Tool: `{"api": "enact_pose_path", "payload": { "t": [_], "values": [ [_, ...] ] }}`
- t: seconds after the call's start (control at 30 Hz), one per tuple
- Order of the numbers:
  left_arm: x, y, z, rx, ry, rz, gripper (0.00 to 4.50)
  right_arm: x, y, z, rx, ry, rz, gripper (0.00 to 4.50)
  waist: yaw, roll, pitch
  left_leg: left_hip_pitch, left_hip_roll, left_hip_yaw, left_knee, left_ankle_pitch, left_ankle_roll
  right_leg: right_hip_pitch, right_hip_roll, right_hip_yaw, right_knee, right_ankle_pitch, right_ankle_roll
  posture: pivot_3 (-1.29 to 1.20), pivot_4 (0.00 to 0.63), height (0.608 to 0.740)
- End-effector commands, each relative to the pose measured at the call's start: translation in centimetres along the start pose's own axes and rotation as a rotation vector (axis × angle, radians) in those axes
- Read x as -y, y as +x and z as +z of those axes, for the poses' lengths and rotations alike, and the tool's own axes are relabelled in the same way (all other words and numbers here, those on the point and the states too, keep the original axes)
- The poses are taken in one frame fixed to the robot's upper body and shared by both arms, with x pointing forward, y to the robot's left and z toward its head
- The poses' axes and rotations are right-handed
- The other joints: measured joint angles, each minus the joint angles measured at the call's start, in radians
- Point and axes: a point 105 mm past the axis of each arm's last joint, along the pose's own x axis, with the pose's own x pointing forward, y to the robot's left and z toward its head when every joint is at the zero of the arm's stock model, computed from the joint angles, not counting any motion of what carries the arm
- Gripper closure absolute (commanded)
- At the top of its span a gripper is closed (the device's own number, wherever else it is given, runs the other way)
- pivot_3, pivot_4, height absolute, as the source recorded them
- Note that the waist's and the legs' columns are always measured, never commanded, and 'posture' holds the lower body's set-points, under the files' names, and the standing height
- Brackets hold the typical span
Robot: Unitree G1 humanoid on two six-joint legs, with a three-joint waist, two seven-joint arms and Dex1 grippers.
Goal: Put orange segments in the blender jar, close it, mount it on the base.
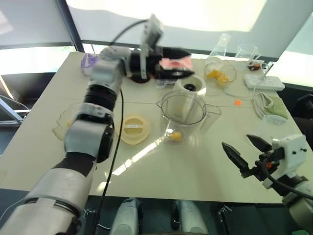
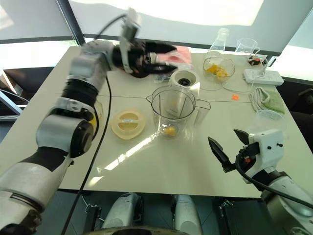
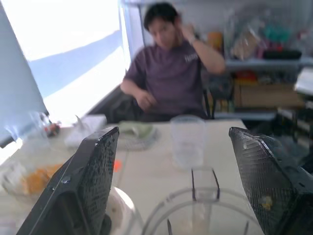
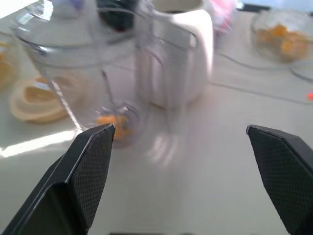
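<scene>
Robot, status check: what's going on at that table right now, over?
Both grippers open, empty: left above the blender jar, right low, near table edge. One orange segment in jar. Lid off, base bare. Nothing blocking.

Orange segments (image 1: pixel 174 136) in blender jar (image 1: pixel 182 115) — one, seemingly.

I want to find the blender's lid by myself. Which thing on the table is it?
Look at the white table and find the tall clear blender jar near its middle. Lying flat on the table just to the jar's left is the lid. It is a cream-yellow round disc, solid-coloured and low, unlike the see-through jar and the clear glass bowl farther back.
</scene>
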Motion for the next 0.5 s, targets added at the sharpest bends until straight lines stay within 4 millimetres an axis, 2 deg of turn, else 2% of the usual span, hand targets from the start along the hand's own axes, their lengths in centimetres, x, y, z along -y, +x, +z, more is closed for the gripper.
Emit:
{"api": "enact_pose_path", "payload": {
  "t": [0.03, 0.07, 0.17, 0.23, 0.33, 0.43, 0.5],
  "values": [
    [1.6, -1.9, 0.5, 0.050, -0.028, 0.084, 0.76, 2.2, -0.2, 0.3, 0.061, -0.087, -0.148, 0.00, -0.011, 0.002, -0.001, 0.001, 0.000, 0.000, 0.000, 0.000, 0.000, 0.000, 0.000, 0.000, 0.001, 0.000, 0.000, 0.00, 0.150, 0.740],
    [2.2, -2.2, 0.0, 0.039, -0.032, 0.107, 0.76, 2.6, -0.3, 0.2, 0.061, -0.107, -0.162, 0.00, -0.012, 0.002, -0.001, 0.001, 0.000, 0.000, 0.000, 0.000, 0.000, 0.001, 0.000, 0.001, 0.001, 0.000, 0.000, 0.00, 0.150, 0.740],
    [5.8, -4.5, -4.2, -0.116, -0.006, 0.156, 0.76, 3.4, 0.2, -0.2, 0.056, -0.242, -0.246, 0.00, -0.018, 0.003, -0.002, 0.005, 0.000, 0.002, 0.000, 0.001, -0.001, 0.003, 0.000, 0.004, 0.002, 0.000, 0.000, 0.00, 0.150, 0.740],
    [8.1, -5.1, -6.2, -0.189, -0.013, 0.160, 0.76, 4.0, 0.1, -0.3, 0.062, -0.279, -0.319, 0.00, -0.019, 0.003, -0.001, 0.007, 0.000, 0.003, -0.001, 0.001, -0.001, 0.004, 0.000, 0.005, 0.002, 0.000, 0.000, 0.00, 0.150, 0.740],
    [10.6, -5.7, -7.3, -0.210, -0.049, 0.167, 0.76, 4.9, -1.1, -1.4, 0.045, -0.215, -0.462, 0.00, -0.008, 0.003, -0.001, 0.007, 0.000, 0.002, -0.001, 0.002, -0.003, 0.004, 0.000, 0.005, 0.002, -0.001, 0.000, 0.00, 0.150, 0.740],
    [11.6, -5.8, -7.5, -0.214, -0.059, 0.176, 0.76, 5.7, -2.2, -2.5, 0.016, -0.168, -0.554, 0.00, -0.006, 0.004, -0.002, 0.007, 0.001, 0.001, -0.001, 0.002, -0.003, 0.005, 0.000, 0.005, 0.002, -0.001, -0.001, 0.00, 0.150, 0.740],
    [12.0, -5.6, -7.7, -0.206, -0.072, 0.188, 0.76, 7.5, -3.1, -4.1, -0.037, -0.130, -0.649, 0.00, -0.008, 0.003, -0.002, 0.007, 0.001, 0.001, -0.001, 0.002, -0.003, 0.006, 0.000, 0.006, 0.001, -0.001, -0.001, 0.00, 0.150, 0.740]
  ]
}}
